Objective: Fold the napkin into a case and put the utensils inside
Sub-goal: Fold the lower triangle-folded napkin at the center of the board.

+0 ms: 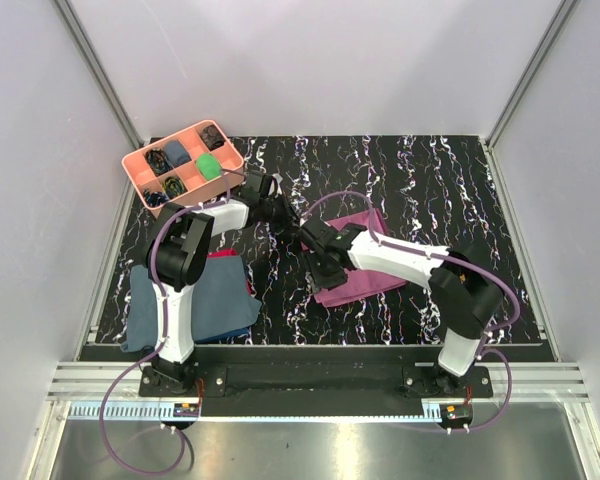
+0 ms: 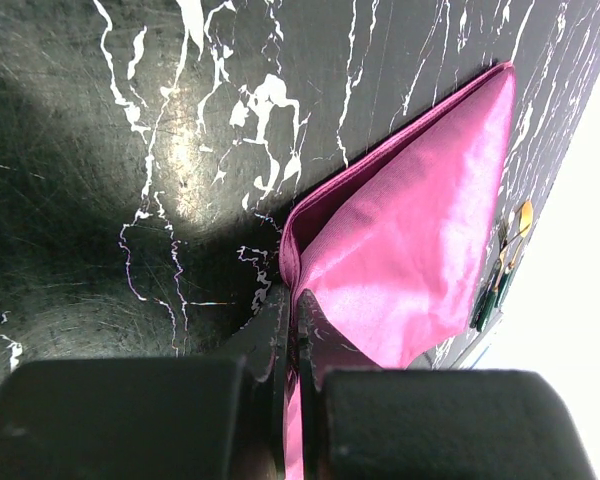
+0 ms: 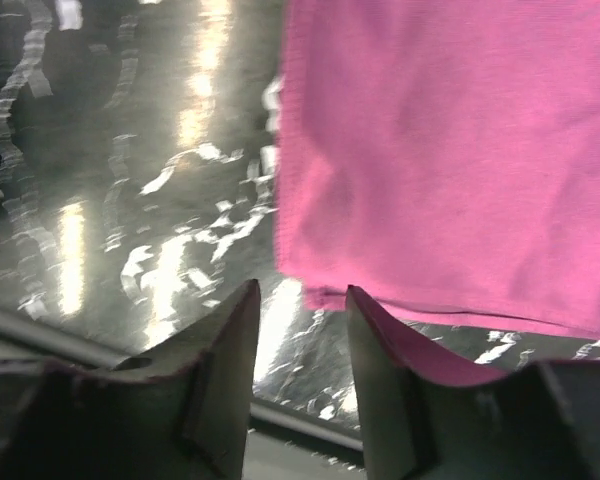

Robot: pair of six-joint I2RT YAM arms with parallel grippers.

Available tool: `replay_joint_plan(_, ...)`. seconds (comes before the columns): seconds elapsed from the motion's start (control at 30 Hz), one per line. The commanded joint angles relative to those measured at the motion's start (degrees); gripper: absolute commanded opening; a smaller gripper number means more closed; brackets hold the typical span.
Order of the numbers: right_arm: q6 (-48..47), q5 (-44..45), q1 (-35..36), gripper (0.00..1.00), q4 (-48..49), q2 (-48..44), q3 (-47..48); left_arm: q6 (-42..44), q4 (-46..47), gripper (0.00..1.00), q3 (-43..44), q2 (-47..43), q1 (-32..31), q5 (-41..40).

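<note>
- The black marbled worktop (image 1: 430,170) carries everything.
- A slate-blue cloth (image 1: 215,300) lies at its near left, by the left arm's base.
- The napkin (image 1: 360,283) lies folded near the middle, well apart from the pink tray (image 1: 130,163) at the far left corner.
- The left jaws are closed on the napkin (image 2: 410,230), its far left corner pinched between them and rising off the worktop.
- The right jaws stand apart with nothing between them. The napkin's (image 3: 450,150) edge lies just ahead, and perhaps a fold rests on the right-hand finger; blur prevents certainty.
- The utensils (image 2: 502,270) lie just beyond the napkin's right edge.
</note>
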Motion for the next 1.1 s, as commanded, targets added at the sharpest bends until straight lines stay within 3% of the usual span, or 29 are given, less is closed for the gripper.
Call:
replay_joint_plan(0.0,-0.9,8.4,1.7,0.47,-2.0,2.4,2.6,0.4,1.0,0.00,-0.5,-1.9,0.2,1.6)
replay_joint_plan(0.37,-3.0,8.5,2.9,0.53,-0.5,7.4,2.9,-0.1,1.8,0.00,-2.1,-2.2,0.4,1.9)
replay_joint_plan(0.67,0.0,12.1,5.7,0.52,-0.5,10.4,1.3,-1.2,2.6,0.00,-2.4,-2.3,1.2,3.0)
replay_joint_plan(0.87,0.4,13.9,7.5,0.28,0.6,12.5,1.0,-3.6,4.4,0.00,-4.6,-3.3,1.9,3.0)
replay_joint_plan(1.03,0.3,8.7,8.3,0.01,2.4,10.6,2.6,-4.9,4.3,0.00,-8.5,-7.2,3.1,0.7)
replay_joint_plan(1.07,0.5,7.7,8.5,0.00,2.9,10.2,2.6,-4.9,4.4,0.00,-9.1,-8.9,3.4,0.3)
